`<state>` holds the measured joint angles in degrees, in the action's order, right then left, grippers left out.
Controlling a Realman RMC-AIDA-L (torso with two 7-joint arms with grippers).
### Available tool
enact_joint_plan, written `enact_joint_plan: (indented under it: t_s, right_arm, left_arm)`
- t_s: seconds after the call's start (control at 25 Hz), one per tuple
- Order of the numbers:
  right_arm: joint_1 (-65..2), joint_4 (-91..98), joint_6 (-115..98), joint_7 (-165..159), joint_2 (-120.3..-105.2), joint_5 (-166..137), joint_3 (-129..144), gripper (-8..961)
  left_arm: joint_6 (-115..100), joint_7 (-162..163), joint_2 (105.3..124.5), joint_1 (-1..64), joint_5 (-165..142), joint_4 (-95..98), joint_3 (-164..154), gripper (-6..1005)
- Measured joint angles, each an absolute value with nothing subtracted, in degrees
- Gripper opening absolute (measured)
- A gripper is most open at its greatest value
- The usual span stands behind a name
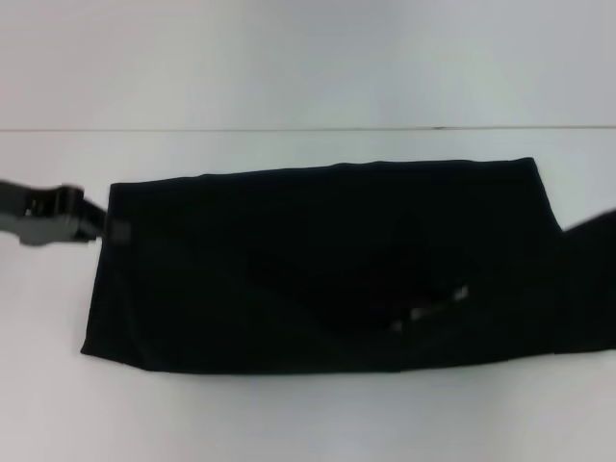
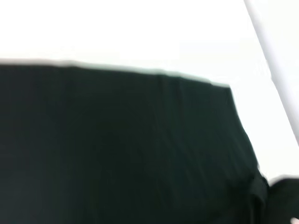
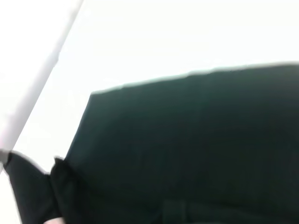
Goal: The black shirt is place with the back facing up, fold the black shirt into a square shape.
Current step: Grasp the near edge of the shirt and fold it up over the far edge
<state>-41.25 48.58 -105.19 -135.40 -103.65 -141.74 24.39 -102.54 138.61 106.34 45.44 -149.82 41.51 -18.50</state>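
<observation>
Table (image 1: 289, 423): we see a plain white top carrying everything; its far edge runs straight across the head view, with a pale wall behind it.

Black shirt (image 1: 318, 269): we find it partly held up off the table by both grippers as a wide dark band, already folded lengthwise. Its long axis runs left to right, roughly parallel to the table's far edge, with one short end toward the table's left side and the other reaching the right side. The far long edge sits a little nearer the far edge on the right than on the left, so the band is slightly skewed. A part of the cloth (image 1: 589, 289) held up by the right gripper spreads beyond the right end, out to the right border of the head view. Small pale marks (image 1: 433, 306) show on the cloth right of centre, near the front long edge; we cannot read them.

Left gripper (image 1: 108, 229): it comes in from the table's left side, well above the top, meeting the shirt's far-left corner. Its tip looks closed on the cloth edge there.

Left wrist view: the shirt (image 2: 121, 149) fills most of the picture against the white table.

Right gripper: we cannot see it in any view. Its wrist camera shows the shirt (image 3: 187, 149) close below.
</observation>
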Motion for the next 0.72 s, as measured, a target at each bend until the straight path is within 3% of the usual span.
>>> enact_joint_plan:
  t_s: [0.36,0.72]
  right_arm:
    - [-41.99,43.12,-85.61,-136.56,-104.28,-140.07,25.04,38]
    - [-43.10,39.25,-68.66,-136.89,-107.86,-140.46,31.87,37]
  left_arm:
    - [-83.30,143.77,107.80,47.45,-149.80,37.52,-20.39,42]
    - [-71.21,148.23,109.63,46.74,-149.92,35.46,-28.08,44]
